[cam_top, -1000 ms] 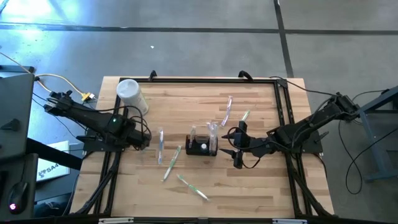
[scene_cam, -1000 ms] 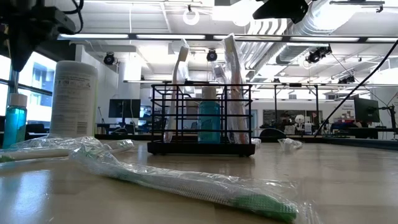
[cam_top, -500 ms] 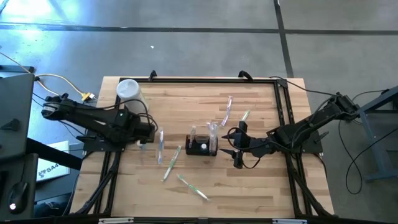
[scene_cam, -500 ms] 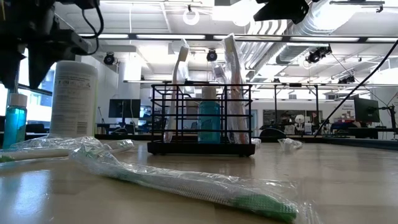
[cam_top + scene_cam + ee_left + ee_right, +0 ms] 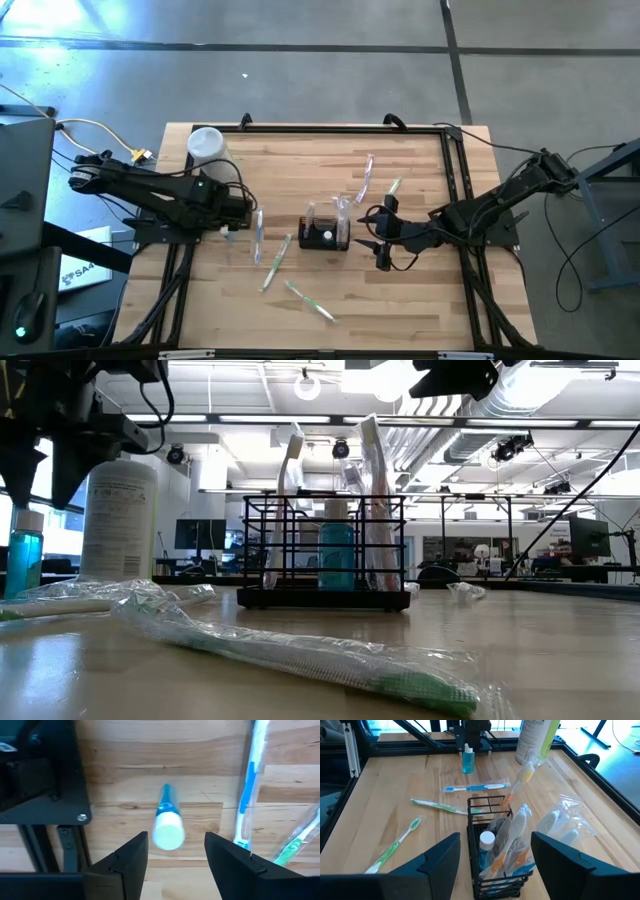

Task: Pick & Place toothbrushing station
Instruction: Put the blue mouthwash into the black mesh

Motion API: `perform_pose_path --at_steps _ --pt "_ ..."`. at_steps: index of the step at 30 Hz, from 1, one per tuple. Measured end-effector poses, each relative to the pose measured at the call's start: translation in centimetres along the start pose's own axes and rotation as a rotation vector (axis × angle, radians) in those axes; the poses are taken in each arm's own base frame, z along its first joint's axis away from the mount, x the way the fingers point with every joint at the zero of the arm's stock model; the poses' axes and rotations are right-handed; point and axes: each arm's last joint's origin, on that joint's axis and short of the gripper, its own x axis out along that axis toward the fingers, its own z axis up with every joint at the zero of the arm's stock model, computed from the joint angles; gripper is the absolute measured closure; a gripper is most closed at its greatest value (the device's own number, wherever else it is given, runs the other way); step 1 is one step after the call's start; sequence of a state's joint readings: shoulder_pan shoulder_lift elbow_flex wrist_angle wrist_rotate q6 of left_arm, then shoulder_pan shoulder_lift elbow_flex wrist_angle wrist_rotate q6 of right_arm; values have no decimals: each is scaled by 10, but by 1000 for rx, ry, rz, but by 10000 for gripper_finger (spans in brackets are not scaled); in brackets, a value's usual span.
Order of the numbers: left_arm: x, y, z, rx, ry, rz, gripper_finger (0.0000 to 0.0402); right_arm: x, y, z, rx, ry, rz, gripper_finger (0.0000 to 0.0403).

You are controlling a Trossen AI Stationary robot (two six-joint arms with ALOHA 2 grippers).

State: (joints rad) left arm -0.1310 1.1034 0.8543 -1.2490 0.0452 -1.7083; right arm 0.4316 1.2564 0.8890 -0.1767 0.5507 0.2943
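The toothbrushing station, a black wire caddy [image 5: 325,233] [image 5: 495,847], stands mid-table on its base. It holds wrapped toothbrushes and a small blue bottle with a white cap [image 5: 486,839]. My right gripper [image 5: 378,238] [image 5: 496,837] hangs open just right of the caddy, touching nothing. At the table's left a second small blue bottle [image 5: 167,822] [image 5: 22,555] stands upright. My left gripper [image 5: 238,215] [image 5: 176,836] points straight down over its cap, open, one finger to each side and clear of it.
A white cylindrical container [image 5: 207,147] [image 5: 118,518] stands at the far left corner. Wrapped toothbrushes lie loose: a blue one [image 5: 258,235], green ones [image 5: 275,262] [image 5: 310,300], more at the far right [image 5: 365,178]. Black rails [image 5: 455,180] edge the table.
My left gripper has swung toward the table's right and sunk a little, ending over the standing blue bottle; its fingers stay equally open. The right arm, the caddy and the brushes have kept still.
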Motion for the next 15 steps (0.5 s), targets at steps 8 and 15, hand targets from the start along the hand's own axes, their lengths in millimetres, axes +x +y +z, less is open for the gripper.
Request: perform_pose_path --at_steps 8,15 --pt "8 -6 -2 24 38 59 208 0 0 0 17 3 3 168" --pt "9 -7 -1 25 21 64 208 0 0 -1 17 10 1 168"
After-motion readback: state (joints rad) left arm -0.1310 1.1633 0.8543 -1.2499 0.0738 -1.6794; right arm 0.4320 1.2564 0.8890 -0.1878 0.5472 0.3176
